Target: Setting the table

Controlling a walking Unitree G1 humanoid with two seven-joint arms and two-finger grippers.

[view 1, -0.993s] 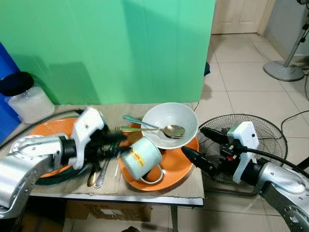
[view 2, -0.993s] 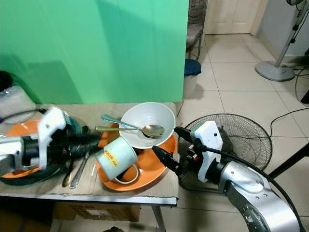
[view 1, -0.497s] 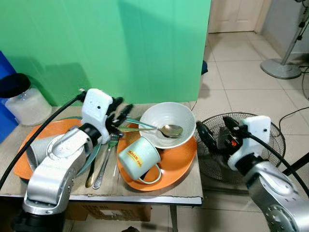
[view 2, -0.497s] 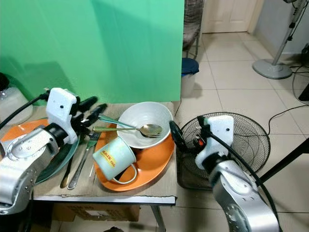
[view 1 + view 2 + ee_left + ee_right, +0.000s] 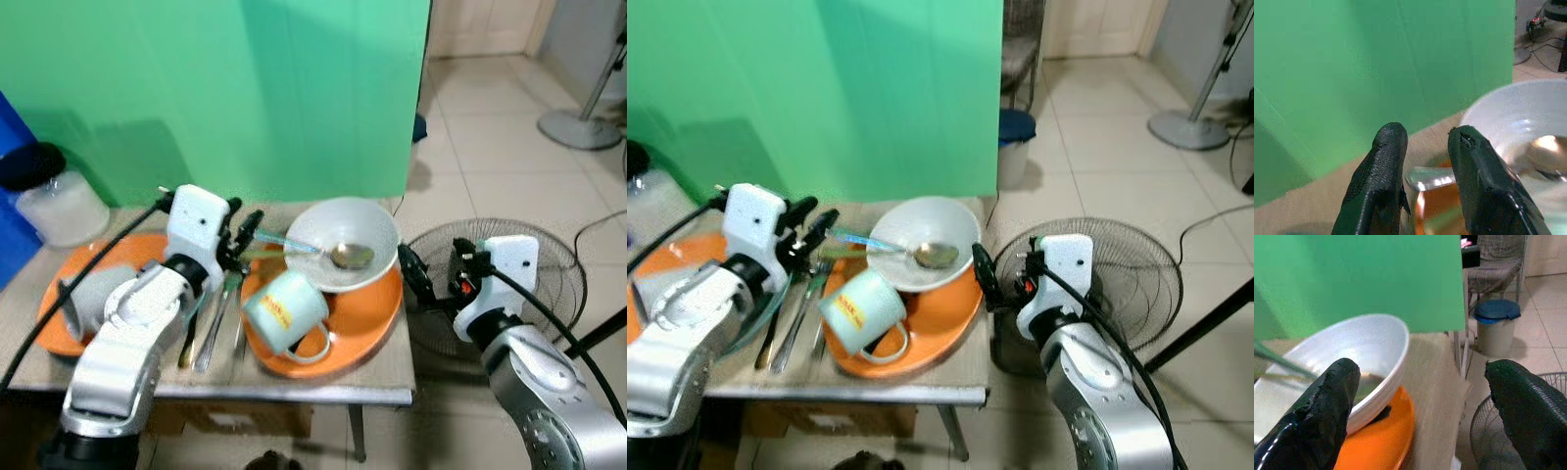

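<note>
A white bowl [image 5: 343, 233] holding a metal spoon [image 5: 351, 257] rests on an orange plate [image 5: 367, 318] at the table's right end. A pale green mug [image 5: 284, 308] lies tipped on the same plate. My left gripper [image 5: 245, 223] hovers just left of the bowl, over the utensil handles, fingers [image 5: 1383, 161] slightly apart and holding nothing. My right gripper [image 5: 431, 279] hangs open off the table's right edge, level with the plate; its wrist view shows the bowl [image 5: 1352, 342] ahead between wide-spread fingers.
A fork and spoon [image 5: 211, 333] lie between the two orange plates; the second plate [image 5: 54, 333] sits at the left. A black-lidded jar [image 5: 54, 201] stands back left. A green screen [image 5: 216, 88] backs the table. A floor fan [image 5: 549, 259] lies right of the table.
My left arm has swung up from lying low across the table, and its gripper now points toward the bowl. My right gripper has shifted a little at about the same height.
</note>
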